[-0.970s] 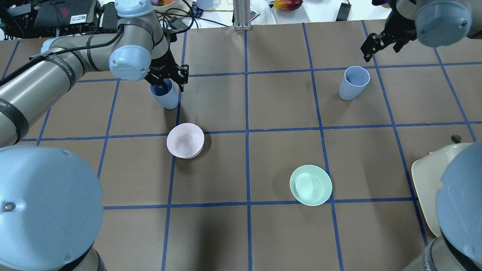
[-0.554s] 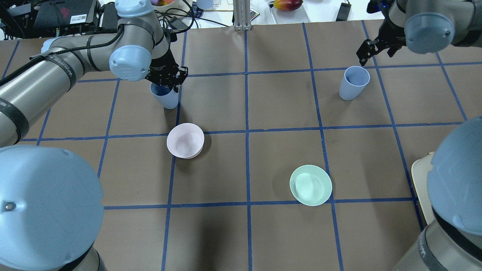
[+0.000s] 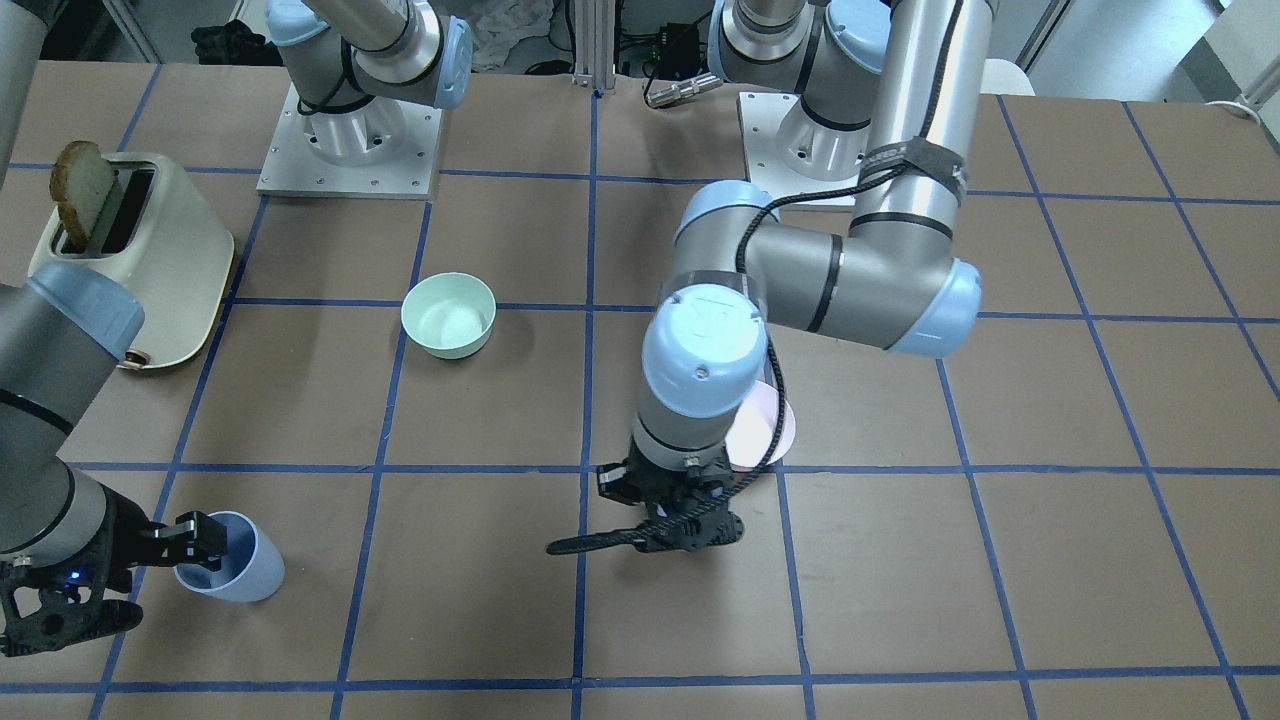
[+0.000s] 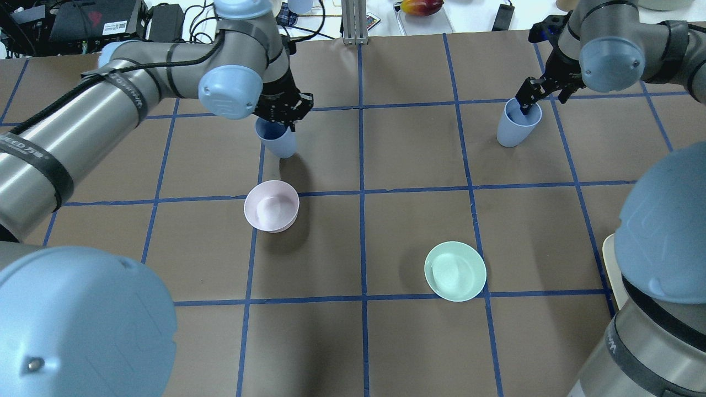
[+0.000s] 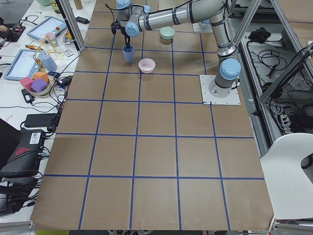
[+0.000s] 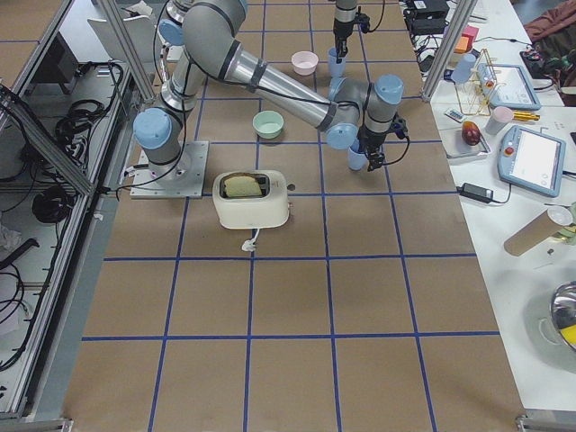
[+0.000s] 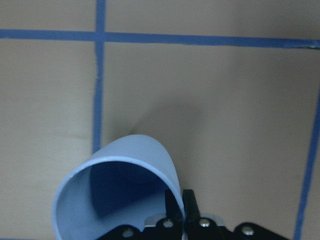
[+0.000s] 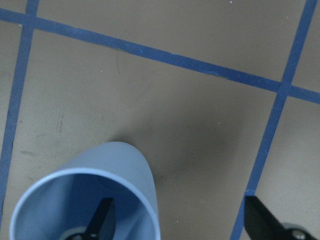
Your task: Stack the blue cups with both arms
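Observation:
Two pale-blue cups are in view. My left gripper (image 4: 282, 112) is shut on the rim of one blue cup (image 4: 276, 141) and seems to hold it upright just above the table. The left wrist view shows its fingers (image 7: 190, 212) pinching the cup wall (image 7: 120, 185). In the front-facing view that cup is hidden under my left wrist. The other blue cup (image 4: 517, 125) stands at the far right. My right gripper (image 4: 528, 101) is open and straddles its wall. One finger is inside the cup (image 8: 85, 200) and the other outside; they do not touch it.
A pale pink bowl (image 4: 271, 205) stands just in front of the held cup. A mint-green bowl (image 4: 455, 271) sits nearer the robot's right. A cream toaster (image 3: 150, 270) with a bread slice stands at the right side. Loose items lie beyond the far edge.
My left gripper closed on its cup's rim and carried it to the right. My right gripper came down to the other cup and put one finger inside.

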### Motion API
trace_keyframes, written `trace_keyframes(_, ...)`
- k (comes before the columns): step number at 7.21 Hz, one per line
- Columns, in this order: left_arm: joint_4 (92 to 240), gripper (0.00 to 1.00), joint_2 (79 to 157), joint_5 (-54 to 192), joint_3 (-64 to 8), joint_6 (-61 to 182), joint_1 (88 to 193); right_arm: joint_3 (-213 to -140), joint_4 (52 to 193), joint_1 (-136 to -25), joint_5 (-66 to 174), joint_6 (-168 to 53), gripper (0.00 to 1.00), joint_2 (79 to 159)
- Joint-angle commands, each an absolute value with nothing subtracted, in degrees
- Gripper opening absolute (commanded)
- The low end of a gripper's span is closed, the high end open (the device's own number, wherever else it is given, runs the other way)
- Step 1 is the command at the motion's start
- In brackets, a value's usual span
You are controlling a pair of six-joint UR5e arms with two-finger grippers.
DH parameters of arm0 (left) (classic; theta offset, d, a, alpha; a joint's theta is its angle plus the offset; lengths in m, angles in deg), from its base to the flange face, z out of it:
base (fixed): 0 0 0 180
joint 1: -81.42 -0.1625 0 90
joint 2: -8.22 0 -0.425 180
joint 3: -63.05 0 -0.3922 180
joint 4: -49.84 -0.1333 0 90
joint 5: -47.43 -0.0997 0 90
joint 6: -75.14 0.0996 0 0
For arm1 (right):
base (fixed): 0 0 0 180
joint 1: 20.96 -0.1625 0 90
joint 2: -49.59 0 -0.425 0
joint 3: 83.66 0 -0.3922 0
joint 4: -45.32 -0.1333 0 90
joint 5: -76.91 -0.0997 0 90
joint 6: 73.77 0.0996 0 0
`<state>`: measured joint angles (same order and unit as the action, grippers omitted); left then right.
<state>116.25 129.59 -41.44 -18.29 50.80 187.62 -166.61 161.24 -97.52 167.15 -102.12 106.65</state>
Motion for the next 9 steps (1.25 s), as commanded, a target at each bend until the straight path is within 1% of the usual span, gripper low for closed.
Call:
trace_keyframes(1,115.76,0.00,129.86,-40.11,-19.73,39.83,195.21,-166.46,157.92,-97.51,167.78,-101.98,0.09,106.71)
trace_keyframes(2,116.11,0.00,129.69,-38.89,-20.96,39.63,196.02,-165.76,153.90,-97.51,167.96,-101.90,0.00,106.89)
trace_keyframes(3,115.85,0.00,129.69,-38.79,-21.50,39.63,195.94,-165.58,151.43,-97.51,167.87,-101.89,0.00,107.07)
trace_keyframes(4,115.67,0.99,129.69,-39.49,-21.67,39.72,195.94,-164.88,150.53,-97.51,167.87,-101.89,0.00,107.68)
trace_keyframes(6,116.54,1.00,126.89,-39.58,-20.45,40.51,194.37,-159.28,142.91,-97.60,167.26,-101.89,0.00,107.60)
trace_keyframes(7,118.64,1.00,124.26,-39.58,-19.23,40.77,192.27,-157.25,139.39,-97.78,167.17,-101.20,0.00,107.60)
trace_keyframes(8,122.57,1.00,121.37,-40.45,-17.48,42.95,190.42,-156.53,137.10,-98.47,167.08,-98.15,0.00,108.12)
trace_keyframes(9,132.44,1.00,117.51,-44.11,-14.85,52.89,188.58,-156.44,133.85,-100.39,165.43,-92.63,0.00,109.95)
